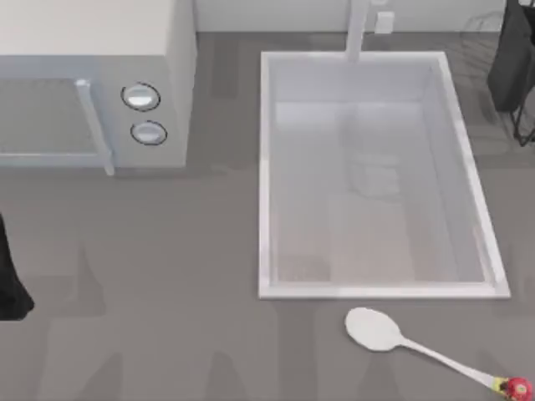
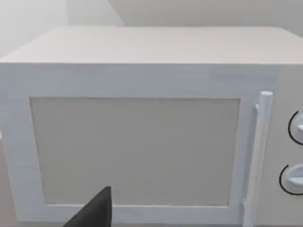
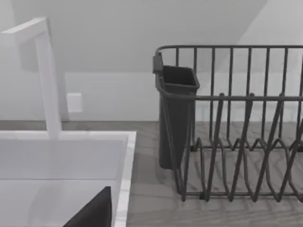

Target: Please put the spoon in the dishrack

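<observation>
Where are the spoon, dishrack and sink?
spoon (image 1: 375,329), top view, on its oval bowl.
dishrack (image 3: 246,142), right wrist view, on a curved wire.
sink (image 1: 380,290), top view, on its near rim.

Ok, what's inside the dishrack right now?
The dishrack holds no dishes between its wires; a dark cup-like holder hangs at its sink-side end, and its inside is hidden. The rack's far end is cut off. The spoon lies on the counter before the sink.

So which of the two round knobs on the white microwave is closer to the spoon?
The lower round knob on the white boxy microwave; the upper knob sits farther back from the white oval-bowled spoon.
</observation>
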### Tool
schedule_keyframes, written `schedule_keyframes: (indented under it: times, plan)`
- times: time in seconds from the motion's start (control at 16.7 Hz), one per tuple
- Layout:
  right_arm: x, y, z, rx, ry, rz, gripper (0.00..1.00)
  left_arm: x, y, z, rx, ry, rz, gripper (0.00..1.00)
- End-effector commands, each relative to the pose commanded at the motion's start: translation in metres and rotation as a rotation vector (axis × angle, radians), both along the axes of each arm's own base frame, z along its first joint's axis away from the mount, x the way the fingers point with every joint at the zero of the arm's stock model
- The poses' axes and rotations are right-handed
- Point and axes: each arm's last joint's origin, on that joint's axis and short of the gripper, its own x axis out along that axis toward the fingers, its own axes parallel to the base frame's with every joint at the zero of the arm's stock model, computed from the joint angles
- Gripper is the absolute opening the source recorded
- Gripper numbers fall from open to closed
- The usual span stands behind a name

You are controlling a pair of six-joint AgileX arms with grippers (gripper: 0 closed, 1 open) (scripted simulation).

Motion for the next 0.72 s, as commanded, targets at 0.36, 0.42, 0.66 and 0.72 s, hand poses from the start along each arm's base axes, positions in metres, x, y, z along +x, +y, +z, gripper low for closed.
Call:
schedule_keyframes:
  times: [0.36,0.42,0.66,0.72]
  plan:
    - [0.002,0.006,0.014,-0.049,0.109,0.058,1.00,0.000,0.000,0.000,0.000,0.000,0.000,1.00]
    - [0.003,0.009,0.019,-0.073,0.162,0.085,1.00,0.000,0.000,0.000,0.000,0.000,0.000,1.00]
    - [0.021,0.026,0.039,-0.220,0.475,0.235,1.00,0.000,0.000,0.000,0.000,0.000,0.000,1.00]
    - [0.028,0.032,0.042,-0.269,0.572,0.283,1.00,0.000,0.000,0.000,0.000,0.000,0.000,1.00]
